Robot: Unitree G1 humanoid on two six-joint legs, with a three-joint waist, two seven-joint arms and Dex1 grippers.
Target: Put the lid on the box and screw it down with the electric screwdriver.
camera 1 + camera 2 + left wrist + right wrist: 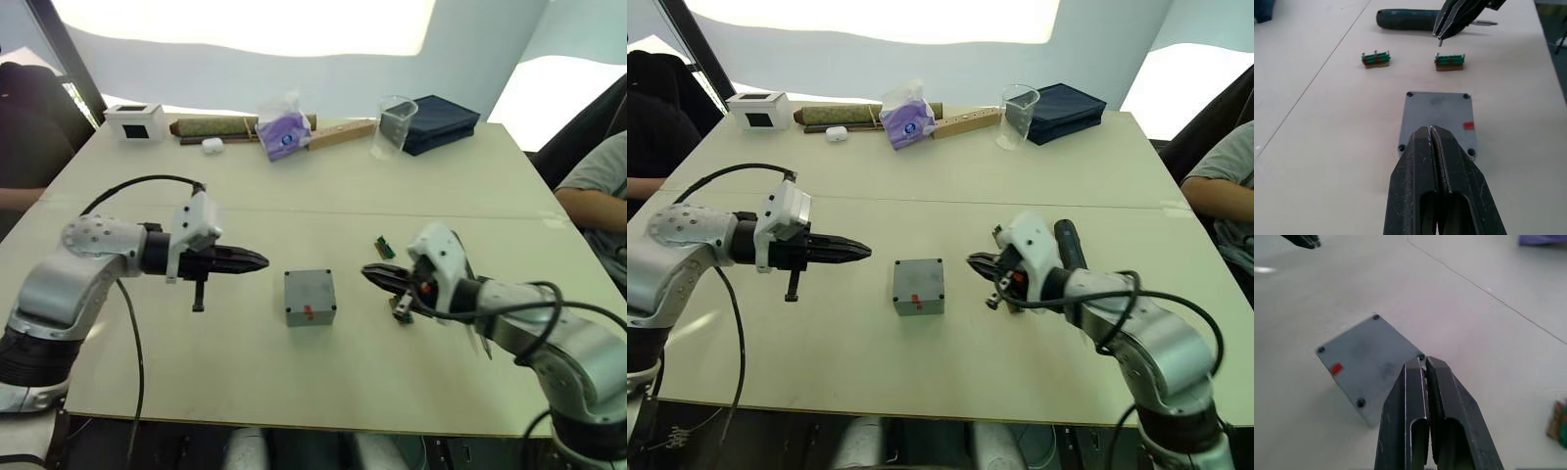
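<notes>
1. Pale beige table (294, 186) is filling the scene, with a person's arm (598, 201) resting at its right edge.
2. Near the front centre, the box (311, 297) is sitting flat on the table with the lid (1437, 117) already lying on top, a small red mark showing on it and dark screw holes at its corners.
3. To the box's left, the left gripper (257, 260) is hovering well above the table, pointing at the box, its fingers (1422, 171) pressed together and holding nothing.
4. To the box's right, the right gripper (976, 260) is pointing back at the box, its fingers (1413, 401) closed tight, with something tiny showing at the tips that cannot be made out.
5. Behind the right arm, the electric screwdriver (1410, 19) is lying flat on the table, untouched.
6. Two small green terminal blocks (1376, 58) are lying between the box and the screwdriver.
7. Along the far edge, a white box (135, 120), a purple tissue pack (284, 132), a clear beaker (394, 125) and a dark blue case (441, 119) are standing.
</notes>
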